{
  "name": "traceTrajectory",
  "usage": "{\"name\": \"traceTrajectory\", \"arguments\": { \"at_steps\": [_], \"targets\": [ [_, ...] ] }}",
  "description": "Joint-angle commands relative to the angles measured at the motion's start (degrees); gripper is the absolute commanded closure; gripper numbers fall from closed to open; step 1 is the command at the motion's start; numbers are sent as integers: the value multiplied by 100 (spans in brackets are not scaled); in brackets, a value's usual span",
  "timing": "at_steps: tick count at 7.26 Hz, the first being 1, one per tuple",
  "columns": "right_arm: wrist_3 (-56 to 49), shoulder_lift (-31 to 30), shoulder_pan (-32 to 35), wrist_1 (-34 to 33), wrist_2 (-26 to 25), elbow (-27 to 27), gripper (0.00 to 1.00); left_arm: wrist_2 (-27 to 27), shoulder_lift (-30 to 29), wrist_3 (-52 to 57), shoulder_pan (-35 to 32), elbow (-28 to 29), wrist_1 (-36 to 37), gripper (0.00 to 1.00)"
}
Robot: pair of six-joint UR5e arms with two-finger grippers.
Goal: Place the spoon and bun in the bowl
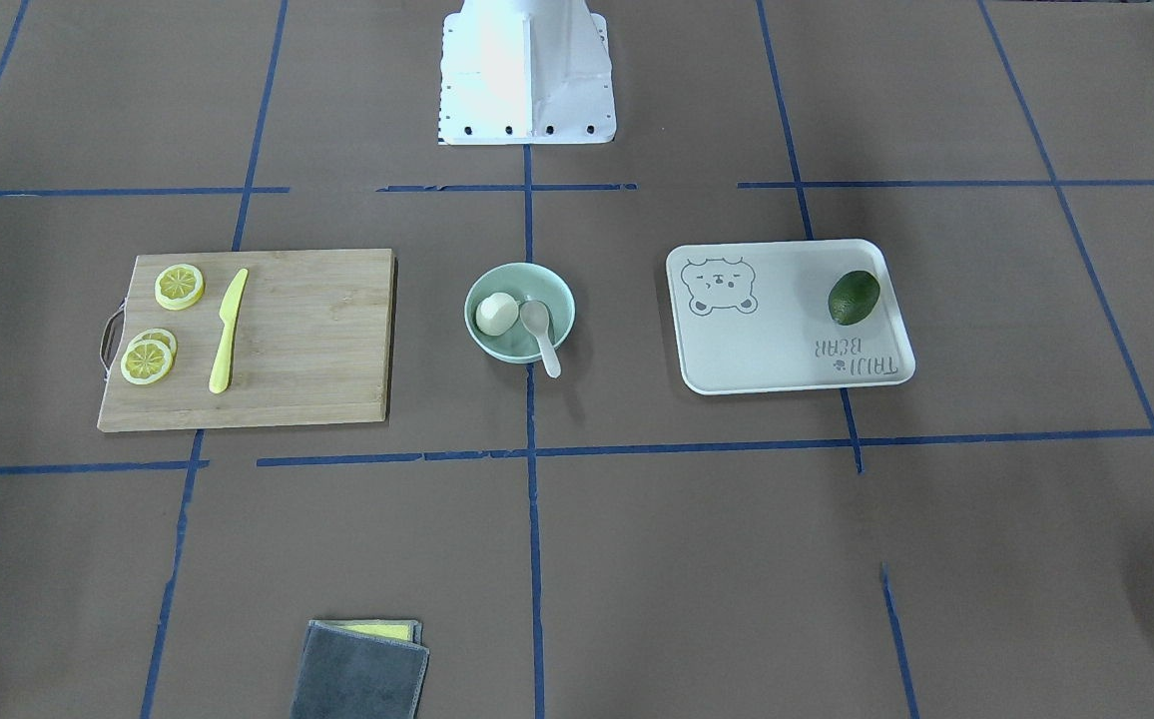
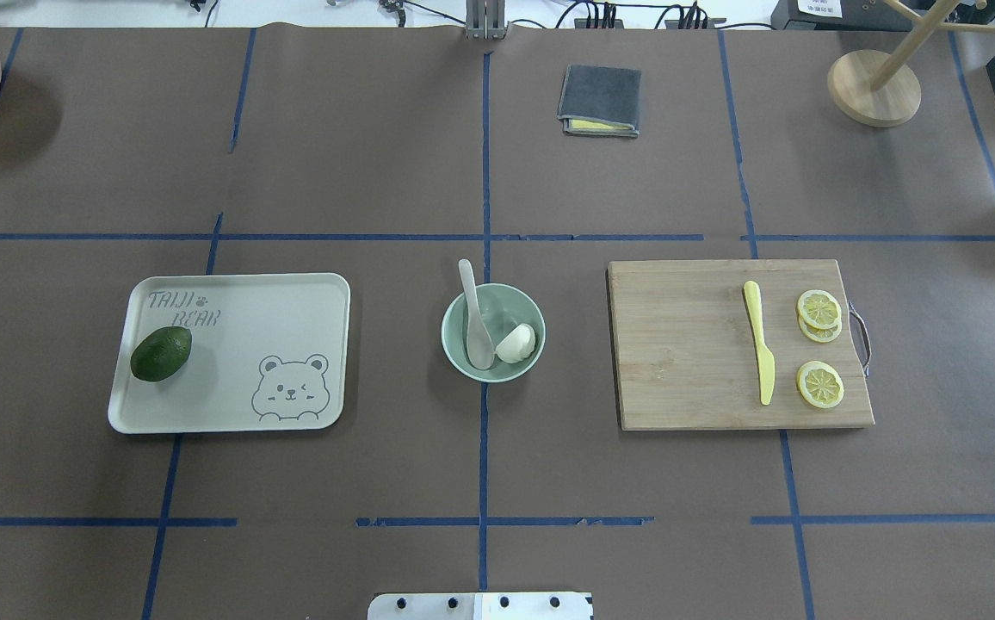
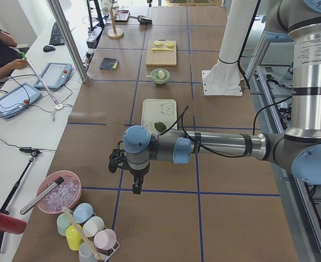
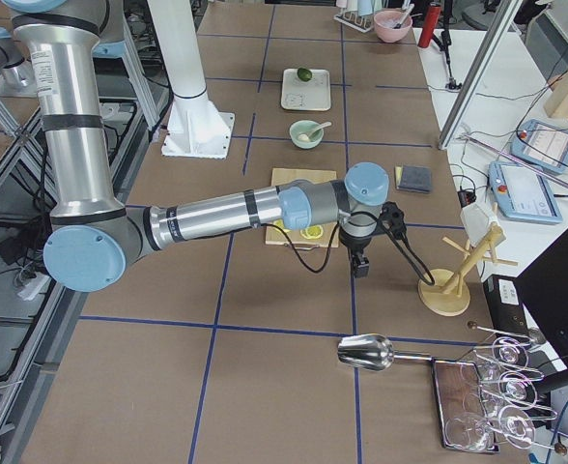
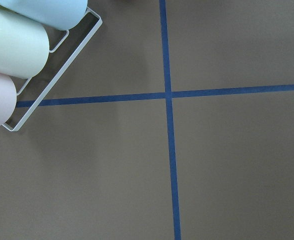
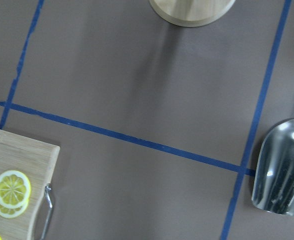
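Since the bun [image 2: 516, 343] lies beside the spoon [image 2: 475, 323] in the bowl [image 2: 497, 372], the handle leaning over its rim, the task looks done and calls only for keeping clear, while the left gripper [image 3: 136, 188] and right gripper [image 4: 359, 266] hang well apart from it, and their jaws are parted.

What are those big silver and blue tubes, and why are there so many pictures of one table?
They are two robot arms, the left arm and the right arm. Two cameras look down on the table, two look from its ends, and one rides on each wrist. In the middle, a green bowl holds a white bun and a spoon. A tray carries an avocado. A wooden board carries lemon slices and a yellow knife. The jaws hang away from the bowl; they are open.
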Motion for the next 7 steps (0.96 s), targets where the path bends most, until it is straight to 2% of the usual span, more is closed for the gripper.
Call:
{"name": "traceTrajectory", "arguments": {
  "at_steps": [1, 7],
  "targets": [
    [-583, -152, 568, 24, 10, -727, 0, 0, 8, 4, 0, 27, -44, 0],
    [-486, -267, 640, 138, 203, -818, 0, 0, -9, 4, 0, 370, -150, 0]
  ]
}}
